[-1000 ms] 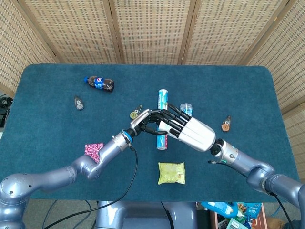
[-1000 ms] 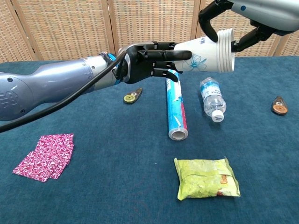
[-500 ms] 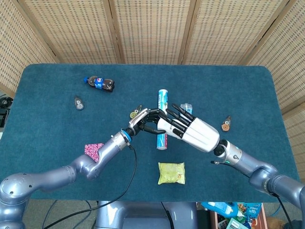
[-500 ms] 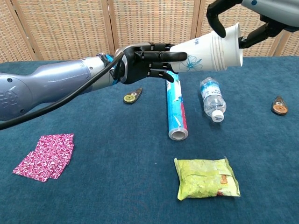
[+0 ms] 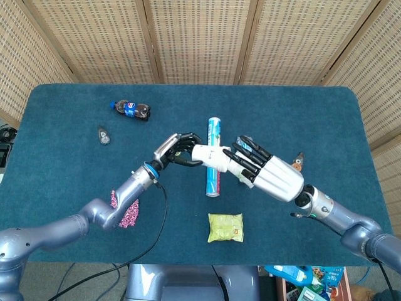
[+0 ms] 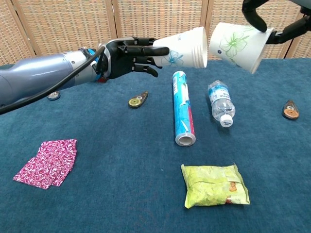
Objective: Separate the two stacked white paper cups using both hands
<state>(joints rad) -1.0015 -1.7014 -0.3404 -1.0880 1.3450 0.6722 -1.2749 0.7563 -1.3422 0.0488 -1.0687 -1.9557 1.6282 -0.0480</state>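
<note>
While cups apart | L hand (image 6: 127,52) fingers grip outer cups (image 6: 182,48) | R hand (image 5: 266,174) cropped in chest view, holds inner cup (image 6: 237,44)

Left hand (image 5: 177,149) and right hand (image 5: 266,172) hold white cups (image 5: 210,155).

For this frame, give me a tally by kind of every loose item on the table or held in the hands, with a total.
Paper cups: more than 2, left-held stack of cups, right-held cup
Bottles: 2, cola bottle, water bottle
Tube: 1, tube
Snack bags: 1, green bag
Pink cloths: 1, pink cloth
Small tape-measure-like gadgets: 3
Total: more than 10
</note>
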